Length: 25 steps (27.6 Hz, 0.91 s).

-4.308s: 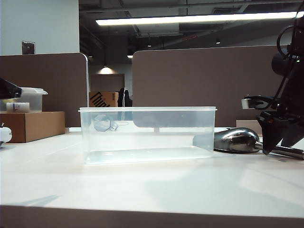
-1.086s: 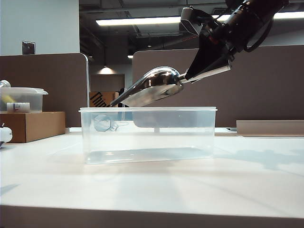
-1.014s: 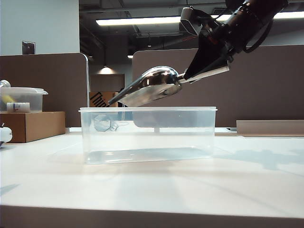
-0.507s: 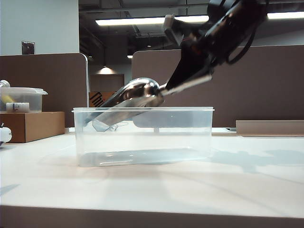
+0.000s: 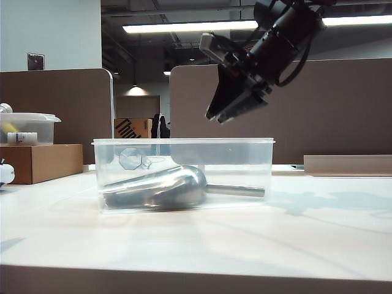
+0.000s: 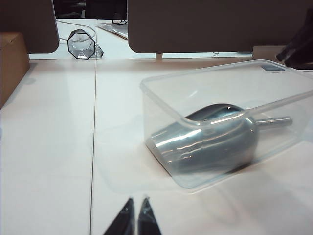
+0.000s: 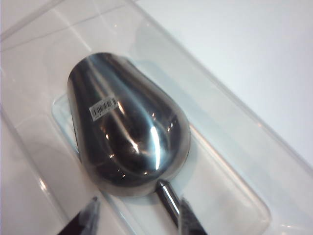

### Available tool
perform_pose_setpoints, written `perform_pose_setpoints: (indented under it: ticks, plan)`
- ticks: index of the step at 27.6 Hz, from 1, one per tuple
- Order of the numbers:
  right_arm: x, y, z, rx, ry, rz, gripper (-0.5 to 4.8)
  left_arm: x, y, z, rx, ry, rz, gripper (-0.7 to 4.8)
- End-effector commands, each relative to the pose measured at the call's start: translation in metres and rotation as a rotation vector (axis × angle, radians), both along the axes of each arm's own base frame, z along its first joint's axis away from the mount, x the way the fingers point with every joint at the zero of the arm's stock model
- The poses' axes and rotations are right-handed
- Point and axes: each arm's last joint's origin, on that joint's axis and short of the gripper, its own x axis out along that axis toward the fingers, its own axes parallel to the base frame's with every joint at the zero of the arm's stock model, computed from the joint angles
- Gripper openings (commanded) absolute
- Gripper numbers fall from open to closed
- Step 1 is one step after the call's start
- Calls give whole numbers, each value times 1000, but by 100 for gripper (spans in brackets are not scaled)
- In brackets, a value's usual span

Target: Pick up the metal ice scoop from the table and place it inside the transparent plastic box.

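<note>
The metal ice scoop (image 5: 165, 187) lies on its side on the floor of the transparent plastic box (image 5: 184, 147), bowl to the left and handle pointing right. It shows through the clear wall in the left wrist view too: scoop (image 6: 210, 142), box (image 6: 161, 105). My right gripper (image 5: 223, 113) hangs open just above the box's right half, holding nothing. In its own view the right gripper (image 7: 139, 210) has its fingers spread above the scoop (image 7: 127, 142) and its handle. My left gripper (image 6: 137, 203) is shut and empty over the white table (image 6: 49, 147), short of the box.
A brown cardboard box (image 5: 40, 162) at the far left carries a smaller clear lidded tub (image 5: 27, 128). A hexagonal glass object (image 6: 80, 44) sits behind the box. Brown partition panels (image 5: 306, 104) close the back of the table.
My right gripper lowered the scoop into the box, pushing the box slightly left, then opened and let go. The scoop now rests on the box floor; the gripper has lifted clear.
</note>
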Motion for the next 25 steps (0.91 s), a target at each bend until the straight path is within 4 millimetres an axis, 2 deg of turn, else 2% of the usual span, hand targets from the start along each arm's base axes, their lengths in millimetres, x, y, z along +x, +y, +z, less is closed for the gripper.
perform_pose_setpoints:
  ticks: [1,2,3,7,9,11,12,13,14,15,16,18,21,25]
  plan:
    - [-4,-2,17,17,-25,-2,173,0,0,1,-2,-6,0,21]
    - [-8,-3,25,25,-45,-2,-24,0,0,1,-2,-9,1,21]
    - [-9,-4,29,29,-51,-4,2,0,0,1,-3,-12,2,21]
    - [-27,-14,58,34,-65,-132,-9,1,4,2,-5,-18,39,21]
    - [-41,-22,79,53,-96,-210,-9,2,11,2,-5,-19,111,21]
    - [-59,-31,106,116,-134,-293,-9,3,18,2,-5,-24,181,21]
    - [-74,-37,126,167,-169,-338,-9,3,22,2,-5,-24,219,21]
    - [-82,-41,134,189,-187,-355,-9,4,24,2,-4,-24,244,21]
    - [-99,-48,150,245,-237,-380,-9,4,28,2,-4,-25,284,21]
    - [-107,-52,157,271,-258,-383,-9,4,30,2,-4,-26,302,21]
    - [-126,-60,167,317,-308,-383,-9,3,32,2,-4,-32,326,21]
    - [-153,-72,174,373,-365,-399,-9,2,34,4,-6,-45,342,21]
    - [-183,-86,170,425,-446,-453,-9,2,34,3,-5,-40,343,21]
    - [-217,-102,143,546,-499,-509,-9,2,34,3,-5,-40,342,21]
